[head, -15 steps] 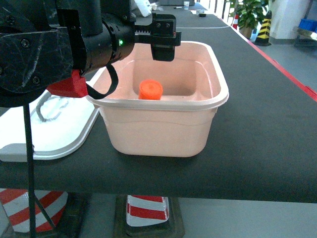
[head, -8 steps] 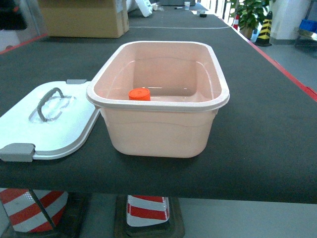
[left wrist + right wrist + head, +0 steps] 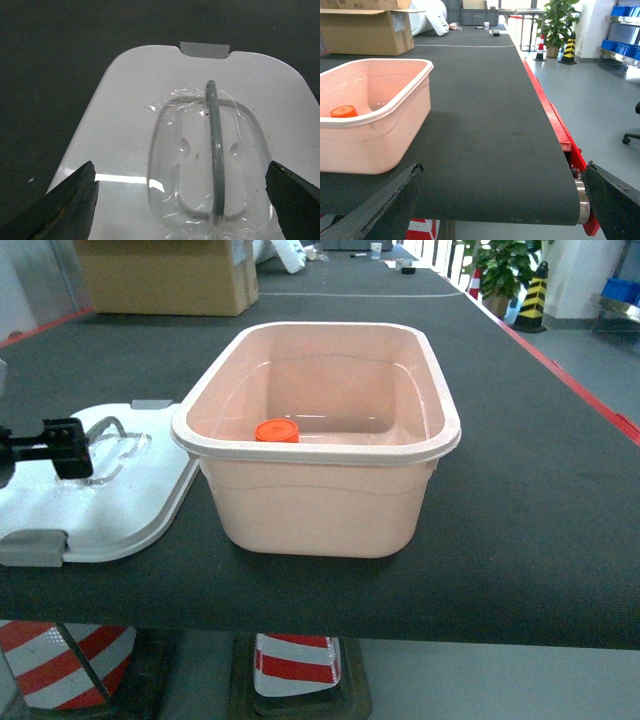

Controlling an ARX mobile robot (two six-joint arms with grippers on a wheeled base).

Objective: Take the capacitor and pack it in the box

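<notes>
While the orange capacitor (image 3: 277, 431) stands upright inside the box (image 3: 318, 495), near its front-left wall with its flat end up, the box itself sits on the black bench (image 3: 540, 490), its long axis running away from the head camera. The white lid (image 3: 120, 505) lies flat just left of the box, its grey handle (image 3: 216, 150) lengthwise in the left wrist view. The left gripper (image 3: 182, 192) hovers over the lid, fingers spread wide to either side of the handle. The right gripper (image 3: 502, 202) hangs off the bench's near edge, fingers likewise spread, holding nothing.
</notes>
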